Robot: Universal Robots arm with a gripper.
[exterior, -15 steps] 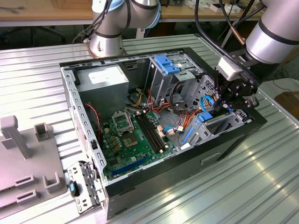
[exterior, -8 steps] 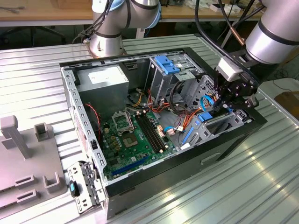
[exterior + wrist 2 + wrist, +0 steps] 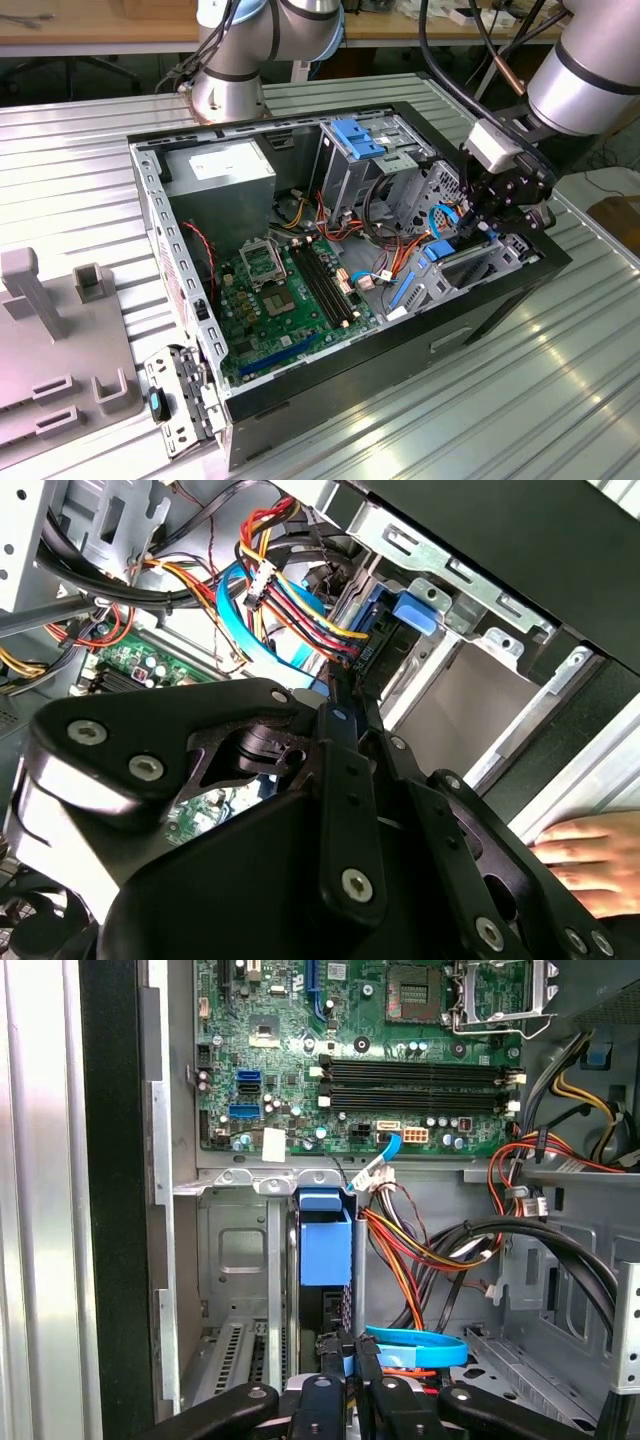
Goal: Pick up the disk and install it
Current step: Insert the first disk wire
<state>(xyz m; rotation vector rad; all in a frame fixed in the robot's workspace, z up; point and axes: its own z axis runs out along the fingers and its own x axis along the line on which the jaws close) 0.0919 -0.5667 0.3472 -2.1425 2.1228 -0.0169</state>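
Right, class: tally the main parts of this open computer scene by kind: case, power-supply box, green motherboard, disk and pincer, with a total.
computer case: 1
power-supply box: 1
green motherboard: 1
disk: 1
pincer: 1, shut on the disk
Total: 5

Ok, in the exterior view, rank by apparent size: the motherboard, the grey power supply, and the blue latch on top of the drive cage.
1. Motherboard
2. Power supply, clearly smaller
3. Blue latch, smallest
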